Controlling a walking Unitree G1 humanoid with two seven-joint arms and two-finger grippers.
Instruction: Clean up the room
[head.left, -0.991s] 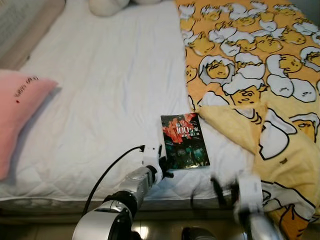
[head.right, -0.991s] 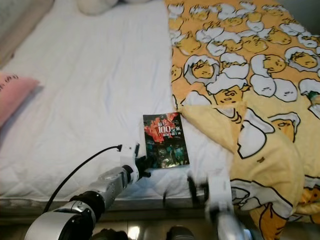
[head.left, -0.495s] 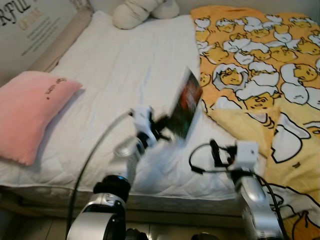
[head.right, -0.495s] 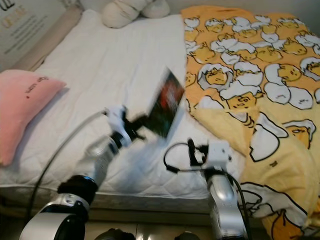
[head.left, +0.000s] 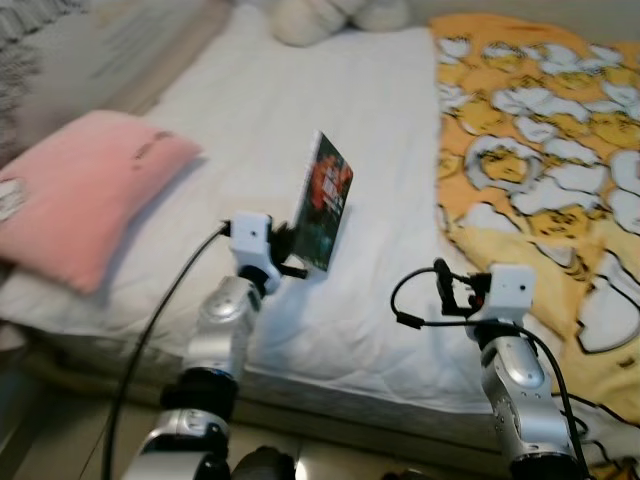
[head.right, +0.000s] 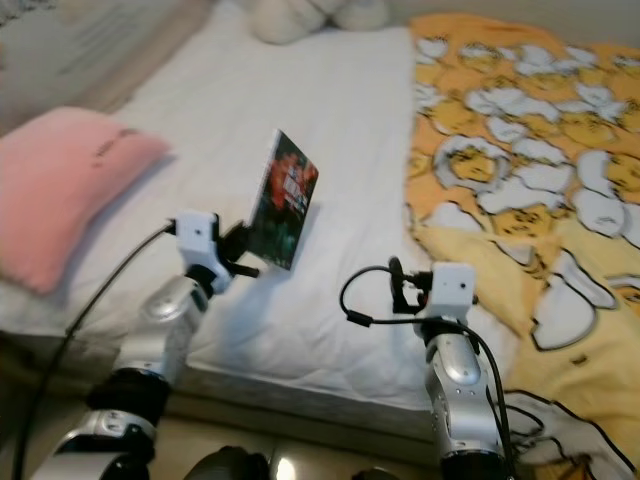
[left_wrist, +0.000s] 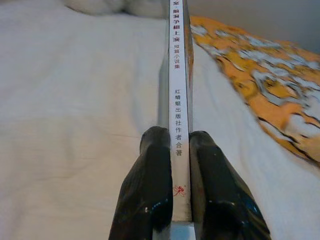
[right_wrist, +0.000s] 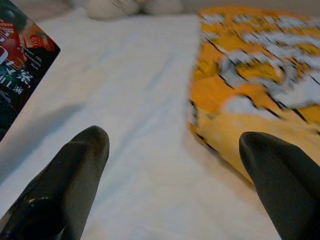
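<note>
A thin book (head.left: 323, 204) with a dark red and green cover is held upright in the air over the white bed (head.left: 300, 110). My left gripper (left_wrist: 176, 150) is shut on its lower spine, one black finger on each side; the white spine (left_wrist: 178, 80) with printed characters runs away from the camera. In the head view that gripper (head.left: 290, 255) sits at the book's bottom edge. My right gripper (right_wrist: 172, 145) is open with nothing between its fingers, hovering over the sheet beside the yellow blanket (right_wrist: 250, 75). Its wrist (head.left: 505, 290) is to the book's right.
A pink pillow (head.left: 80, 185) lies at the bed's left edge. A yellow cartoon-print blanket (head.left: 540, 150) covers the bed's right half. White plush shapes (head.left: 340, 15) sit at the head of the bed. The mattress front edge (head.left: 330, 390) is just before my arms.
The book went from lying flat on the sheet to lifted upright in my left gripper. The right arm rose too. The camera has tilted up and shifted.
</note>
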